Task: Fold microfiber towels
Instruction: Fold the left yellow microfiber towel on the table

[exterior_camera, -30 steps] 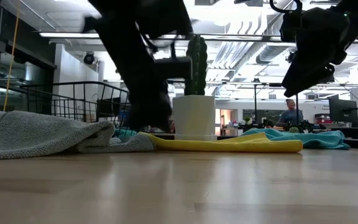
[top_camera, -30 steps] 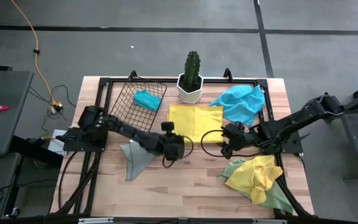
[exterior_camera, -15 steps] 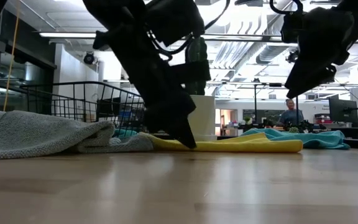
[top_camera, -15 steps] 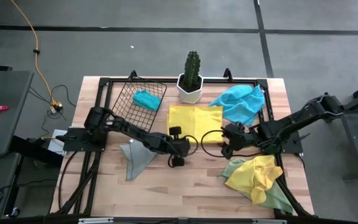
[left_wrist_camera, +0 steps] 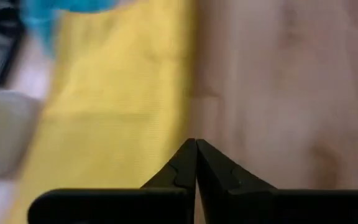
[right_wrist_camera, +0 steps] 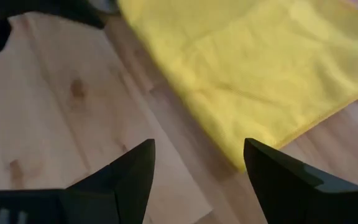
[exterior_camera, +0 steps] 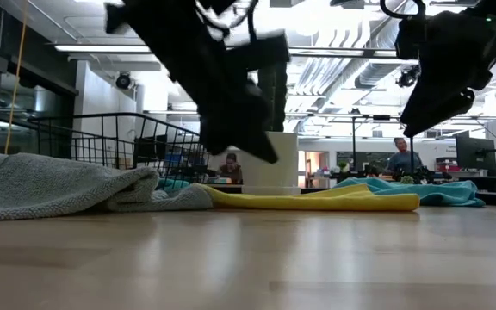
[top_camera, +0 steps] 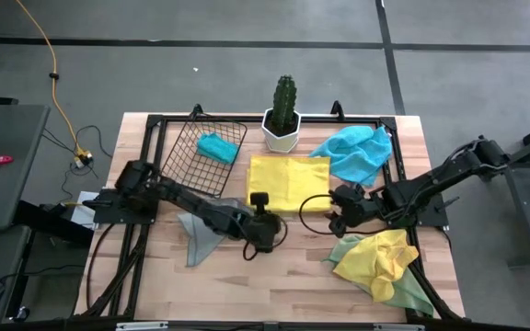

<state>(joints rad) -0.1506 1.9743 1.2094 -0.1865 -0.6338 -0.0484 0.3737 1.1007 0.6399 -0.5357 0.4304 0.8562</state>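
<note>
At frame centre of the high view lay the flat yellow towel (top_camera: 288,180): soft, light, limp, best pinched at a free corner. Left gripper (top_camera: 263,241), below it, was closed and empty; right gripper (top_camera: 335,219), at its lower right corner, gaped empty.

Looks like a robotics lab or open-plan office. Grey floor marked with tape lines (top_camera: 389,46), yellow cable (top_camera: 51,69) trailing off, exposed ceiling ducts and strip lights (exterior_camera: 102,48) overhead, person at a desk with monitors (exterior_camera: 399,157) way back.
</note>
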